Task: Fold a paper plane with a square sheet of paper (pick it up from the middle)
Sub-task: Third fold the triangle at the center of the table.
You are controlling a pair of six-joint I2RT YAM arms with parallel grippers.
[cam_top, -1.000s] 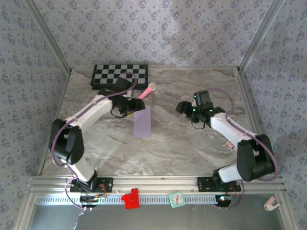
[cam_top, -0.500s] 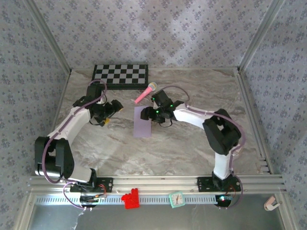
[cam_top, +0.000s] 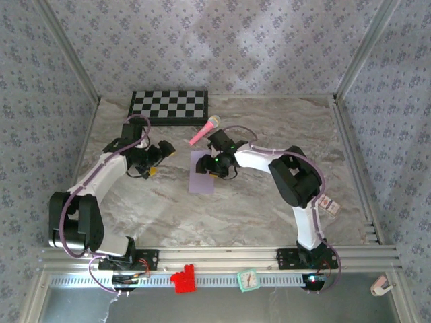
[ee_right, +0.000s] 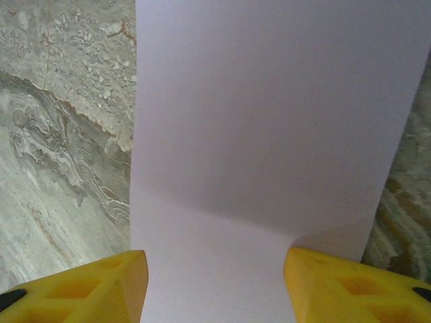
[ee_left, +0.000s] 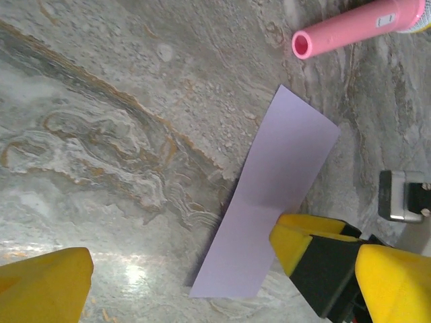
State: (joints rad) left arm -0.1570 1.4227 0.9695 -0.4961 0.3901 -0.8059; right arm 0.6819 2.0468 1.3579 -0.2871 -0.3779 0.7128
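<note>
Now that the left gripper [cam_top: 160,153] has been drawn back, jaws apart and well clear, the right gripper [cam_top: 210,165] has been brought over the far end of the square sheet of paper [cam_top: 201,180], its jaws spread wide above it. The sheet, already halved into a strip, is left flat on the desk [cam_top: 168,215] near the pink toy microphone [cam_top: 204,131]. A handover is judged, with the next fold left to the right arm.

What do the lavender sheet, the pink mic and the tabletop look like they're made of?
Sheet of paper: thin matte paper, showing a soft crease.
Toy microphone: probably smooth plastic, hollow-ended handle with slight sheen.
Table: marble-look surface, veined and glossy; possibly a printed laminate.
</note>
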